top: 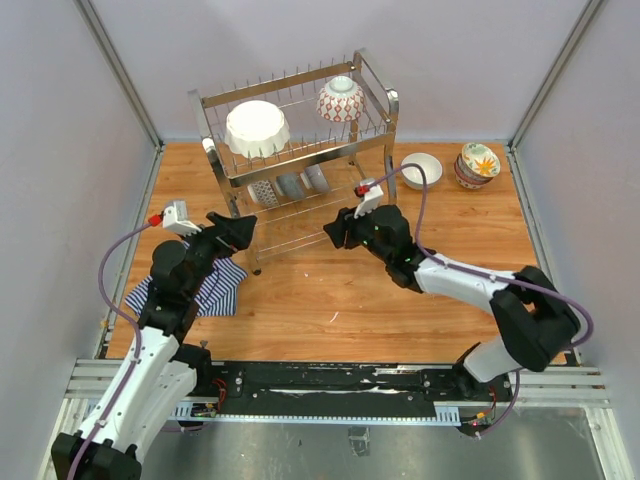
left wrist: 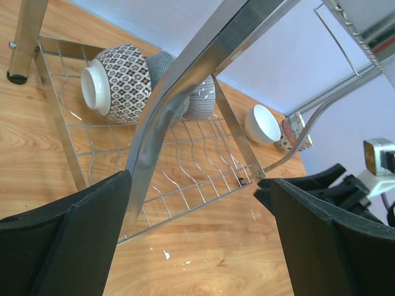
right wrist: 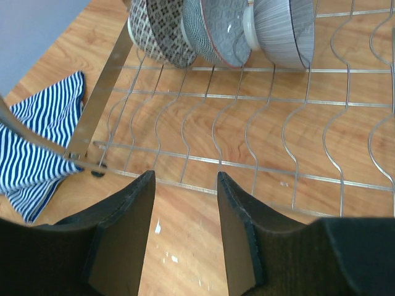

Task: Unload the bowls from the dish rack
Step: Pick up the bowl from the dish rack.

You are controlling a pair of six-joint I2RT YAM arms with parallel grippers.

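The chrome dish rack (top: 372,145) stands at the back middle. Its upper tier holds a large white scalloped bowl (top: 257,128) and a red lattice bowl (top: 341,99). Three smaller bowls stand on edge on the lower tier: black-and-white patterned (left wrist: 117,77), grey-blue (right wrist: 219,28) and grey striped (right wrist: 284,28). My left gripper (top: 243,232) is open and empty at the rack's front left leg (left wrist: 154,132). My right gripper (top: 335,230) is open and empty just before the lower tier's front edge (right wrist: 259,172), its midpoint (right wrist: 185,185) over bare wood.
A plain white bowl (top: 421,169) and a stack topped by a floral bowl (top: 478,164) sit on the table right of the rack. A blue-white striped cloth (top: 205,288) lies at the left under my left arm. Grey walls enclose the table.
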